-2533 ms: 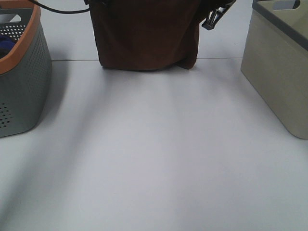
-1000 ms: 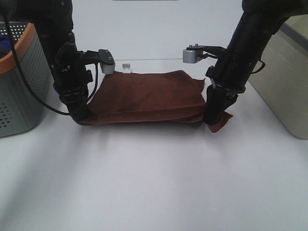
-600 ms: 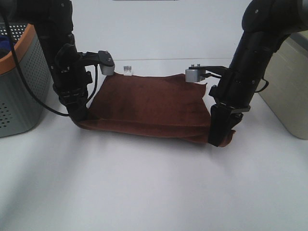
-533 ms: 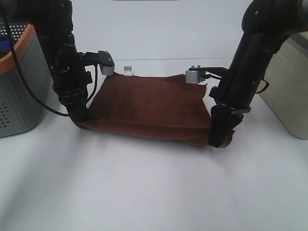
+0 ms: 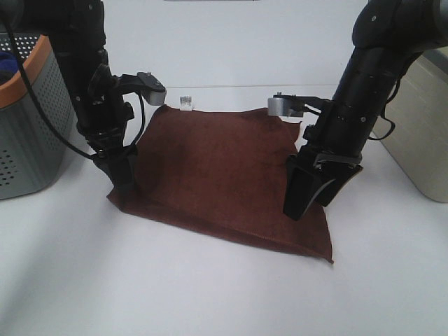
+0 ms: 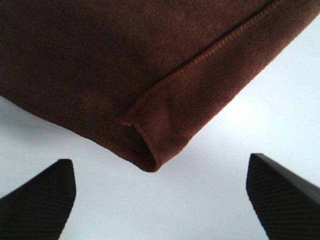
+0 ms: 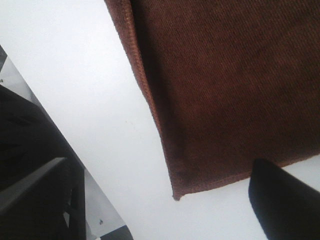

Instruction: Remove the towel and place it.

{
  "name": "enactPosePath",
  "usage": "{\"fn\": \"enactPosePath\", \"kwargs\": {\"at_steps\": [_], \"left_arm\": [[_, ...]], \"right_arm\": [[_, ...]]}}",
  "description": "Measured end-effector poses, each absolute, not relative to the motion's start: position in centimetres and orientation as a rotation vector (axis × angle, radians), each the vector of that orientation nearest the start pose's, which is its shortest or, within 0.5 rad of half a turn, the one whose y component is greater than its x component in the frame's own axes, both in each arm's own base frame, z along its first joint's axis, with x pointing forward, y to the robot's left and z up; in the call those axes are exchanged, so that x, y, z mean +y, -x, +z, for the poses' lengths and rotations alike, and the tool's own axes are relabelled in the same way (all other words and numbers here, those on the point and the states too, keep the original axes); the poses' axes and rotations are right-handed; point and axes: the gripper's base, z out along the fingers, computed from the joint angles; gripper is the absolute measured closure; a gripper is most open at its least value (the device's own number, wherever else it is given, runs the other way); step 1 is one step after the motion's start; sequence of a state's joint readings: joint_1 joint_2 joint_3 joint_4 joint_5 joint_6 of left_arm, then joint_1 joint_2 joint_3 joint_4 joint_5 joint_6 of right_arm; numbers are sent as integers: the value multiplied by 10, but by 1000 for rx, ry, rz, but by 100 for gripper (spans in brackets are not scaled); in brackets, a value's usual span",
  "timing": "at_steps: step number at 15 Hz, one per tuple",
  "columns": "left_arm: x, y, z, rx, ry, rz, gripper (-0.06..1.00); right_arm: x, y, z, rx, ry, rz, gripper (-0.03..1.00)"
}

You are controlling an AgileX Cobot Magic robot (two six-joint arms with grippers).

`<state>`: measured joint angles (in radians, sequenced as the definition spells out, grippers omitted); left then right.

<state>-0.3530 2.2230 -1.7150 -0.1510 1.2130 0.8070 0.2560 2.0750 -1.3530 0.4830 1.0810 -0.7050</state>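
One dark reddish-brown soft square towel (image 5: 220, 171) lies spread flat on the white worktop (image 5: 210, 280), between two hands; the left hand (image 5: 124, 178) and right hand (image 5: 308, 196) stand spread, gripping nothing. Two containers flank it: a grey perforated orange-rimmed basket (image 5: 31, 133) holding something blue (image 5: 5, 64), and a beige bin (image 5: 420, 119), contents hidden

Both claws now apart, towel (image 5: 224, 175) released flat.
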Motion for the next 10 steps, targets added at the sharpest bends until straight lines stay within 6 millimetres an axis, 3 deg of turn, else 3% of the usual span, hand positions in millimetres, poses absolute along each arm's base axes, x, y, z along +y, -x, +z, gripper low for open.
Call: {"fn": "enactPosePath", "kwargs": {"at_steps": [2,5,7,10], "left_arm": [[-164,-403,152,2690,-1643,-274,4],[-165,-402,159,2685,-1624,-277,4],[-164,-400,176,2671,-1578,-263,4],[-163,-398,220,2610,-1472,-228,1]], "right_arm": [[132,-359,141,2971,953,674,8],[135,-369,163,2938,858,651,8],[136,-375,194,2874,779,634,8],[137,-379,254,2745,652,616,8]]}}
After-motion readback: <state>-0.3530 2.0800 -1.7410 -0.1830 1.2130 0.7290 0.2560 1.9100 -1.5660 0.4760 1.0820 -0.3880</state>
